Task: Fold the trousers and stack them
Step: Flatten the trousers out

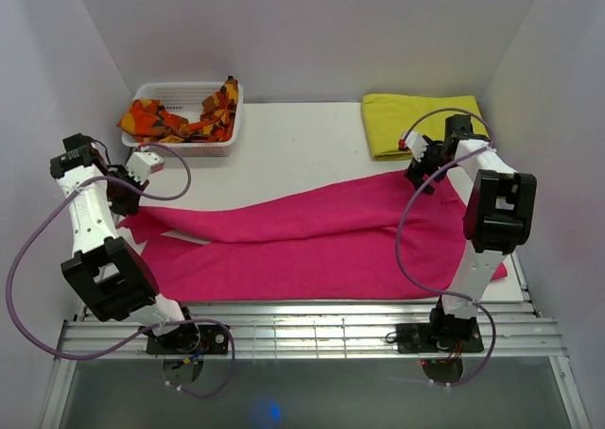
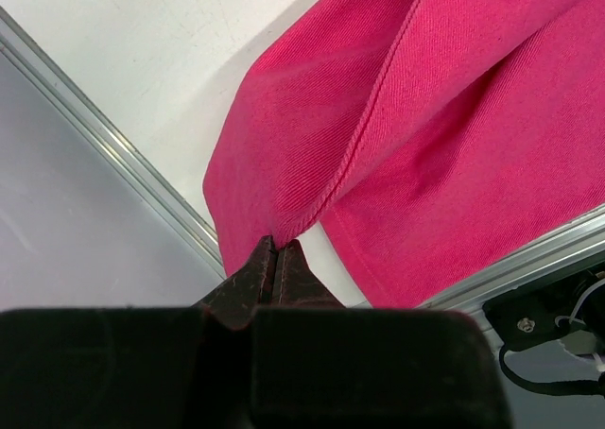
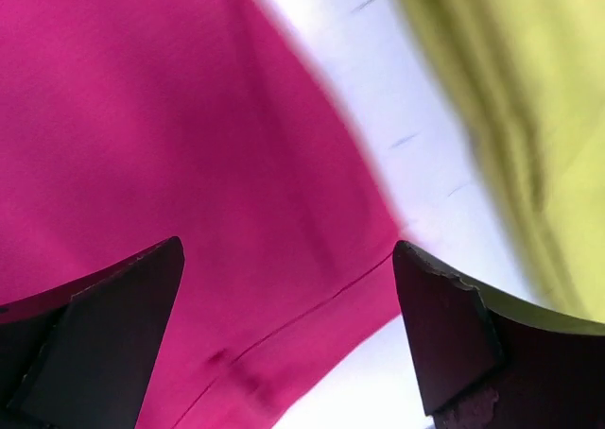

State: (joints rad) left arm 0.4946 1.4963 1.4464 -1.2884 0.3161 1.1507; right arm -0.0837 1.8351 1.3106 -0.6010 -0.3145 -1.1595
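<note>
Left tool (image 2: 276,248) clamped on trousers (image 1: 312,245) edge, elbow raised, right tool (image 3: 285,251) gaping above them

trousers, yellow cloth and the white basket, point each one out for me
trousers (image 1: 302,259), top external view, on the middle of the near leg
yellow cloth (image 1: 388,117), top external view, on its left part, clear of the arm
basket (image 1: 189,147), top external view, on its near wall
</note>
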